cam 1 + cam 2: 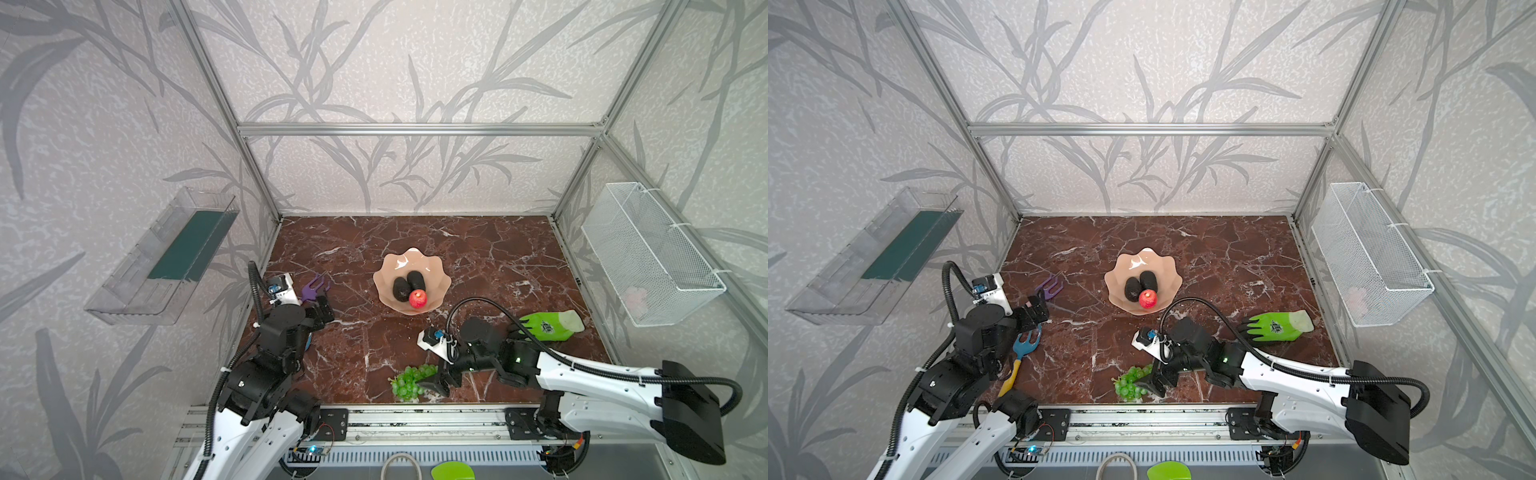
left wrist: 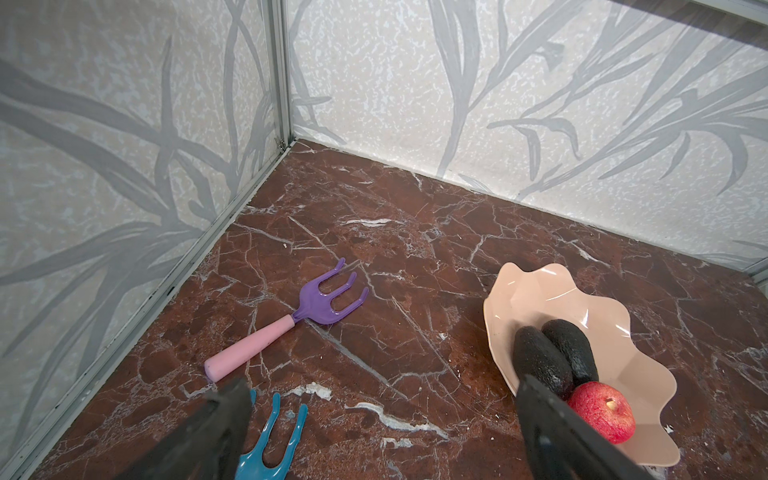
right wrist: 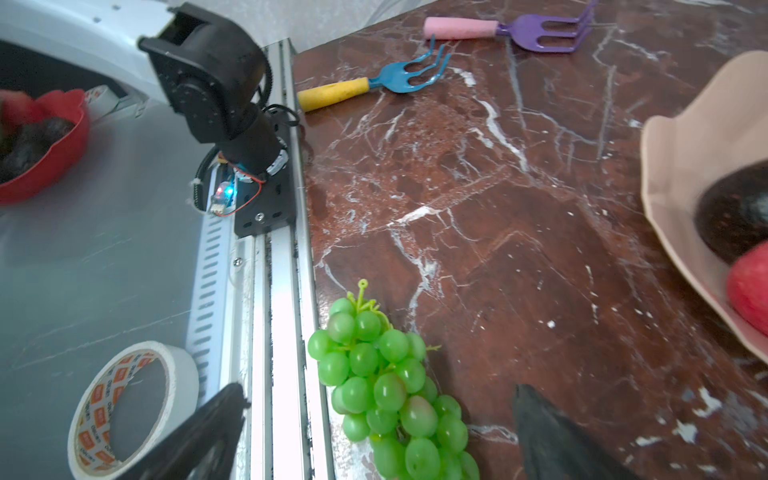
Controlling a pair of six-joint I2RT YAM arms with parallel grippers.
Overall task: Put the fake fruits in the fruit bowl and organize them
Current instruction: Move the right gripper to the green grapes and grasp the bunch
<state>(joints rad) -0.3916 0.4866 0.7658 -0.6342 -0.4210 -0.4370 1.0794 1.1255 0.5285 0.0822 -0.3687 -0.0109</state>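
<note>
The peach-pink fruit bowl stands mid-table and holds two dark avocados side by side, with a red apple at their near end. A bunch of green grapes lies on the marble at the table's front edge. My right gripper is open, low over the grapes, one finger on each side and neither touching them. My left gripper is open and empty at the left, above bare marble, well clear of the bowl.
A purple rake and a blue rake lie by the left arm. A green work glove lies at the right. A wire basket and a clear tray hang on the side walls. The metal rail and a tape roll lie just past the front edge.
</note>
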